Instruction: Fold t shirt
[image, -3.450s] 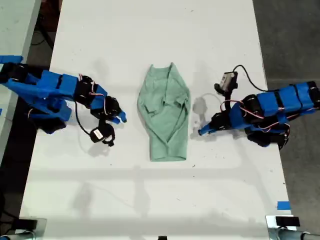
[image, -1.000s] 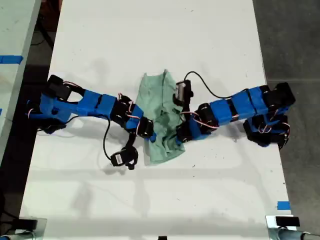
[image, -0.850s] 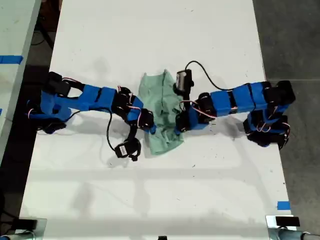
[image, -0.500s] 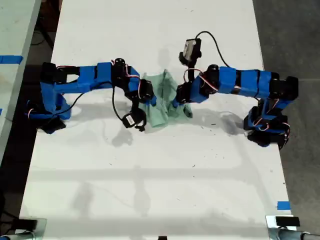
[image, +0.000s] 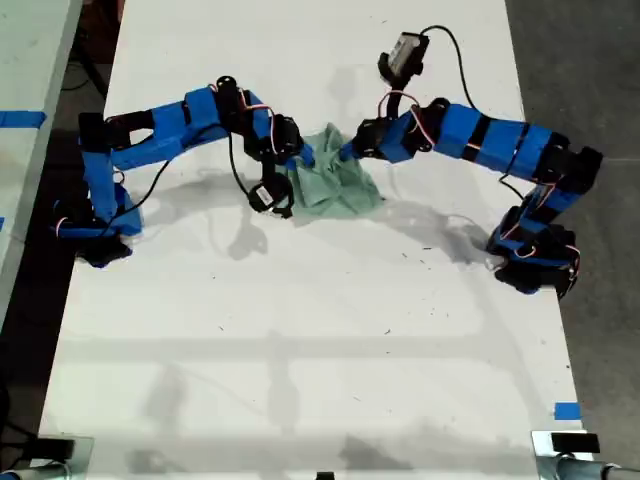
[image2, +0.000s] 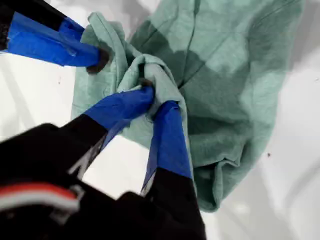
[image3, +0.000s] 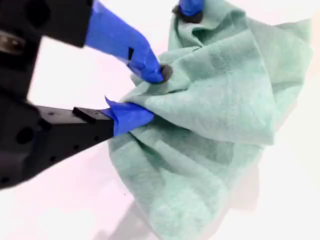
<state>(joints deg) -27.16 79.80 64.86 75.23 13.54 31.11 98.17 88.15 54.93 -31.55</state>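
The t shirt (image: 336, 186) is a pale mint-green bunch on the white table (image: 320, 340), in the upper middle of the exterior view. Two blue arms reach in from that view's left and right, and their gripper tips (image: 303, 157) (image: 346, 153) meet at its far edge. Which arm is which I cannot tell. My first gripper (image2: 155, 100) is shut on a gathered fold of the t shirt (image2: 230, 85). My second gripper (image3: 145, 95) is shut on another fold of the t shirt (image3: 225, 105). The other gripper's fingertip (image2: 62, 45) (image3: 187, 7) shows in each wrist view.
A camera on a cable (image: 266, 196) hangs under one arm, and another (image: 405, 48) rides above the other. Blue tape (image: 567, 410) marks the table near the exterior view's lower right. A second surface with blue tape (image: 20, 118) borders that view's left.
Both arms reached in, shut on the shirt's near end and swung toward the exterior view's top. The shirt went from long and flat to a short bunch.
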